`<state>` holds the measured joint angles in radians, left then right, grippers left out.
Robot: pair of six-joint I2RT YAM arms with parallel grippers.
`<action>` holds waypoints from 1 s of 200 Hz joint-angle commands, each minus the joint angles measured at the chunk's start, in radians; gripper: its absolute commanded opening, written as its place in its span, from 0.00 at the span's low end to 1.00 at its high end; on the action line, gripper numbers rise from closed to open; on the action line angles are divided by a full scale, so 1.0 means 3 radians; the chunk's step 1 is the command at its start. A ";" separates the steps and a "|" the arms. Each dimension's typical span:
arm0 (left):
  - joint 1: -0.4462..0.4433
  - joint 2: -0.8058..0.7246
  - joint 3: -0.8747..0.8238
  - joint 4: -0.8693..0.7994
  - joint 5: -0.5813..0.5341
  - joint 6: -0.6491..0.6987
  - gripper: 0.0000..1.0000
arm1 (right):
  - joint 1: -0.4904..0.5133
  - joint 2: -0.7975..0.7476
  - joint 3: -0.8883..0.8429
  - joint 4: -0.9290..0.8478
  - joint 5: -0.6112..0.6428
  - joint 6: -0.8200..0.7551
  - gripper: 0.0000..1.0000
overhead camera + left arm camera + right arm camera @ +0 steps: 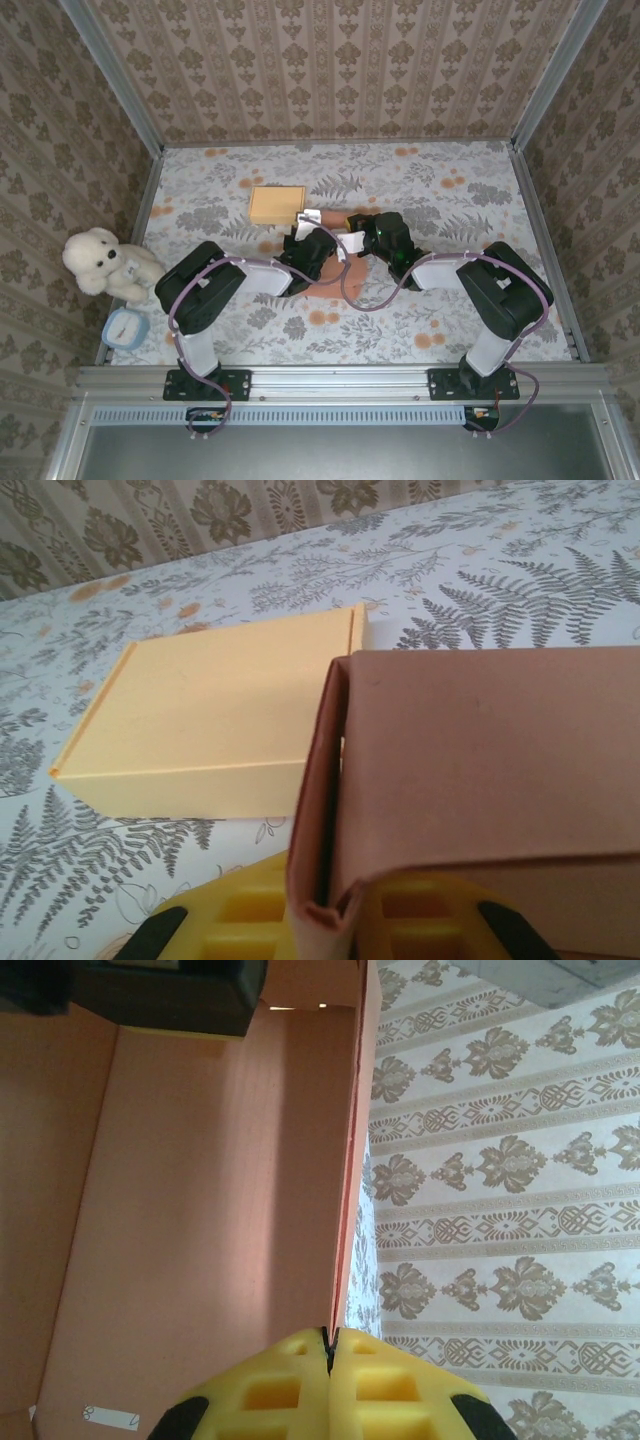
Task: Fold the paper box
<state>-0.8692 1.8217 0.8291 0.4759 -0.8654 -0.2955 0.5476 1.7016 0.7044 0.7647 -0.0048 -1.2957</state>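
The brown paper box (333,218) lies partly folded in the middle of the table, held between both grippers. In the left wrist view its outer side (490,750) stands upright, and my left gripper (325,920) is shut on the doubled side wall at the near corner. From the right wrist I look into the box's inside (200,1210). My right gripper (328,1345) is shut on the thin edge of its right wall. From above, the left gripper (305,243) and right gripper (366,236) sit close together at the box.
A folded yellow box (277,204) (200,720) lies just behind and left of the brown one, almost touching it. A white teddy bear (105,262) and a round blue and white thing (125,327) sit at the left edge. Patterned walls enclose the table.
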 commanded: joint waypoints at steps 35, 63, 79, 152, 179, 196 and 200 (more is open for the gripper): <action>0.0192 -0.0042 -0.0165 -0.0086 -0.0431 0.0243 0.20 | -0.0107 0.0039 -0.0084 -0.0401 0.0351 0.0148 0.00; 0.0168 -0.0129 -0.0299 0.0195 0.0153 0.0297 0.24 | -0.0107 0.0060 -0.0083 -0.0417 0.0340 0.0176 0.00; 0.0160 -0.0170 -0.0351 0.0328 0.0324 0.0335 0.26 | -0.0107 0.0070 -0.0083 -0.0431 0.0343 0.0187 0.00; 0.0165 -0.0567 -0.0605 0.0378 0.0693 0.0235 0.45 | -0.0112 0.0081 -0.0068 -0.0463 0.0337 0.0187 0.00; 0.0207 -0.0726 -0.0587 0.0189 0.0930 0.0141 0.48 | -0.0107 0.0081 -0.0068 -0.0463 0.0346 0.0197 0.00; 0.0264 -0.0755 -0.0587 0.0192 0.1144 0.0103 0.48 | -0.0104 0.0081 -0.0067 -0.0466 0.0356 0.0199 0.00; 0.0275 -0.0742 -0.0578 0.0193 0.1187 0.0100 0.48 | -0.0107 0.0081 -0.0067 -0.0464 0.0358 0.0203 0.00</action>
<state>-0.8215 1.6302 0.6613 0.5644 -0.5716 -0.2344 0.5369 1.7020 0.7048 0.7258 0.0307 -1.2518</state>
